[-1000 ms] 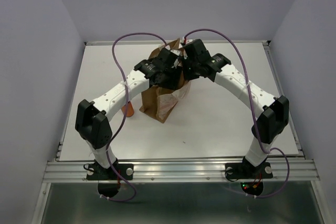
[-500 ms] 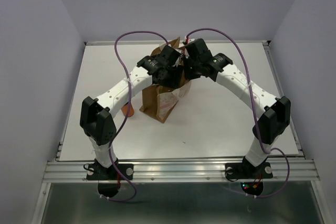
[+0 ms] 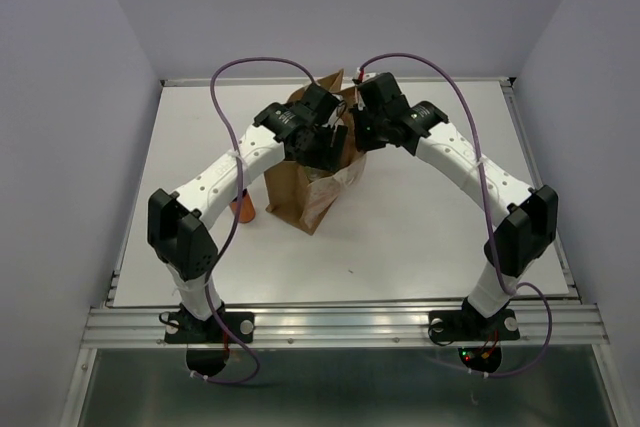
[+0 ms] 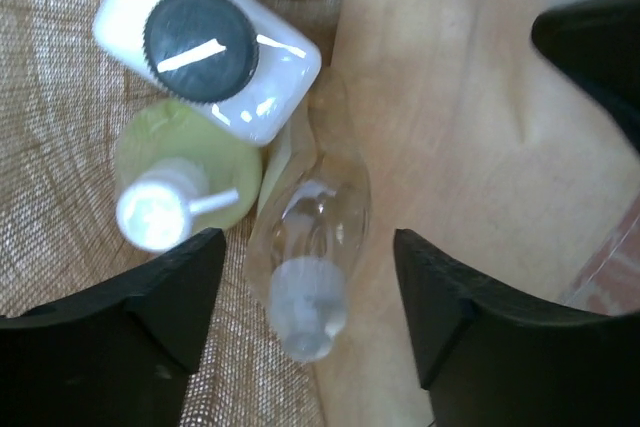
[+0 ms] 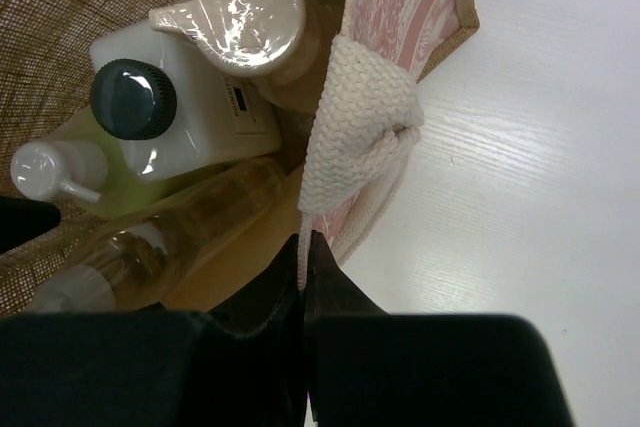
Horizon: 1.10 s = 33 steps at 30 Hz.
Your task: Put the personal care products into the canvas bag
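One, the left pincer (image 4: 305, 252), gapes empty over bottles (image 4: 270, 97) in the canvas bag (image 3: 300, 197); right pincer (image 5: 303, 252) clamps its handle (image 5: 360, 127).

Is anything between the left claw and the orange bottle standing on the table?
Yes, the side wall of the tall brown canvas bag. The left claw hangs open over the bag's mouth, while the small orange bottle stands outside, by the bag's left foot, partly under the left forearm.
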Motion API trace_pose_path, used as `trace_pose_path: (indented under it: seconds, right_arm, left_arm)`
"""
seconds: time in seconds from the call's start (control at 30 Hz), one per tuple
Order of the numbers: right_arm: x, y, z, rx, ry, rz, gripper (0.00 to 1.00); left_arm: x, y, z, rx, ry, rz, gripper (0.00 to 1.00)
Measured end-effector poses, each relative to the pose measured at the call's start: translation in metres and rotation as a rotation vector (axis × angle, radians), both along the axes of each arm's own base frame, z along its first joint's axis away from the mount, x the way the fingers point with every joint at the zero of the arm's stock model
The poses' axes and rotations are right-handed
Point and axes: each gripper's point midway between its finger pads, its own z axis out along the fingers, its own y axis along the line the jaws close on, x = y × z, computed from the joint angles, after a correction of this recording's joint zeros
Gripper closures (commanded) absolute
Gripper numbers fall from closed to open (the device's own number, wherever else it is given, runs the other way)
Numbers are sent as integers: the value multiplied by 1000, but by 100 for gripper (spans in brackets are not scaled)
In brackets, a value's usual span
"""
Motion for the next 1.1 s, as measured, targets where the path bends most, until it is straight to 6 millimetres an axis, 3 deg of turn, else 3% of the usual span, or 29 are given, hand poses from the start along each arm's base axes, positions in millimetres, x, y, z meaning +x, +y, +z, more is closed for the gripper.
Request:
trace_pose_path:
  seconds: [0.2, 0.53, 0.83, 0.97, 1.1]
  right_arm:
    - [-1, -3, 0, -1, -2, -2, 99]
    - [-2, -4, 1, 0, -4, 1, 99]
    - [-3, -3, -1, 6, -7, 5, 99]
    - [-3, -3, -1, 8, -7, 6, 99]
    - [-3, -3, -1, 9, -7, 7, 99]
  left_arm:
    - [-8, 7, 9, 0, 2, 4, 8]
    - [-11, 11, 49, -44, -58, 8, 2]
    - [-7, 15, 113, -124, -190, 39, 1]
    - [-4, 37, 144, -122, -286, 130, 1]
    - [-6, 82, 157, -91, -344, 277, 1]
